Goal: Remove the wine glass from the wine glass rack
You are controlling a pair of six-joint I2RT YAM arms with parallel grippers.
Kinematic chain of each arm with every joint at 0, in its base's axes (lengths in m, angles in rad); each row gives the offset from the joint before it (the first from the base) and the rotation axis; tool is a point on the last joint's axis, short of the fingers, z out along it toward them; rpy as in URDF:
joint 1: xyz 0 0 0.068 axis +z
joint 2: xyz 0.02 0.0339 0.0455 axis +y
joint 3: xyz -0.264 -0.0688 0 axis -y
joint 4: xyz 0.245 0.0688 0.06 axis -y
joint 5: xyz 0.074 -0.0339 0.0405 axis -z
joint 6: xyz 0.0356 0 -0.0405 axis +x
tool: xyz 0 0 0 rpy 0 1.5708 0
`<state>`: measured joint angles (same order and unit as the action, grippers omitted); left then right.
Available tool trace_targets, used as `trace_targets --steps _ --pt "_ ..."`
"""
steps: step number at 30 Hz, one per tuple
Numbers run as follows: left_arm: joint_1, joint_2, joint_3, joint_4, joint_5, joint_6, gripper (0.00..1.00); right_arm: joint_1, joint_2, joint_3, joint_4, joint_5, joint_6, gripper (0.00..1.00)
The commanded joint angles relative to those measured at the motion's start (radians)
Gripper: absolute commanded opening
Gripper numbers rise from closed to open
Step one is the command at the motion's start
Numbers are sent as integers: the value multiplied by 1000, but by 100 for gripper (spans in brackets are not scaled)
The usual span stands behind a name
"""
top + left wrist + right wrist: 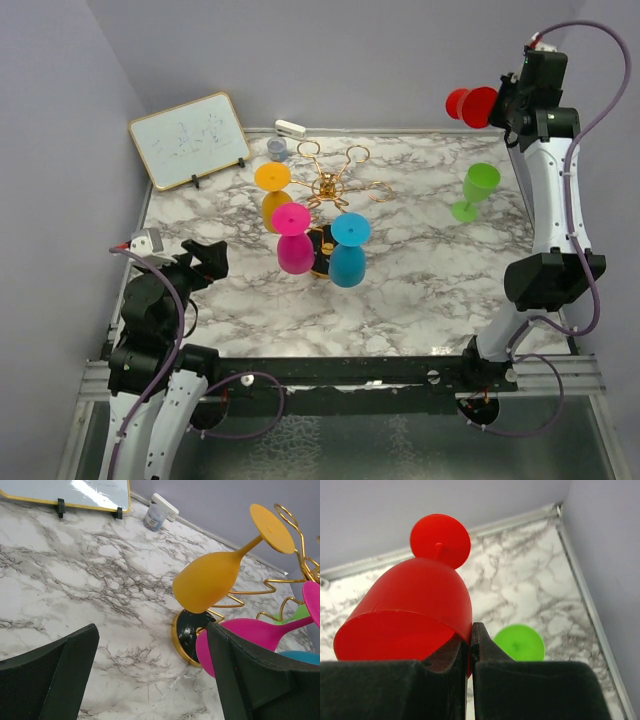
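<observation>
The gold wire rack (333,187) stands mid-table on its round black base (189,632). An orange glass (275,195), a pink glass (294,240) and a blue glass (348,250) hang upside down from its arms. My right gripper (503,100) is high at the back right, shut on the rim of a red wine glass (472,105); the wrist view shows the wall of the red glass (410,615) pinched between the fingers. My left gripper (205,262) is open and empty, raised at the table's left, left of the rack.
A green glass (476,190) stands upright on the table at the right, below the red one. A whiteboard (189,139) leans at the back left. A small grey cup (277,149) and a white object (290,128) sit by the back edge.
</observation>
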<state>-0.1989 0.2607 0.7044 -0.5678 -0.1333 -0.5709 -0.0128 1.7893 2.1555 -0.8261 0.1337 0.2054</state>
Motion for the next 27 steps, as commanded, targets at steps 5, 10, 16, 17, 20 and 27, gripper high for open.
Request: trace_targets --steps 5,10,16,17,20,27 --pt "-9 49 2 0 -4 2 91 -69 -73 -141 -74 -310 77 1" --pt "-11 41 3 -4 -1 2 90 -69 -48 -132 -151 -333 49 1" --pt "-19 34 8 -16 -4 -1 90 -66 -40 -186 -212 -286 27 1" --pt "-19 34 7 -17 -6 -1 90 -64 -44 -200 -215 -270 26 1" --pt "-18 34 7 -17 -8 -4 89 -56 -68 -246 -209 -242 18 1" --pt "-18 32 8 -18 -12 -6 89 -14 -146 -376 -199 -167 6 1"
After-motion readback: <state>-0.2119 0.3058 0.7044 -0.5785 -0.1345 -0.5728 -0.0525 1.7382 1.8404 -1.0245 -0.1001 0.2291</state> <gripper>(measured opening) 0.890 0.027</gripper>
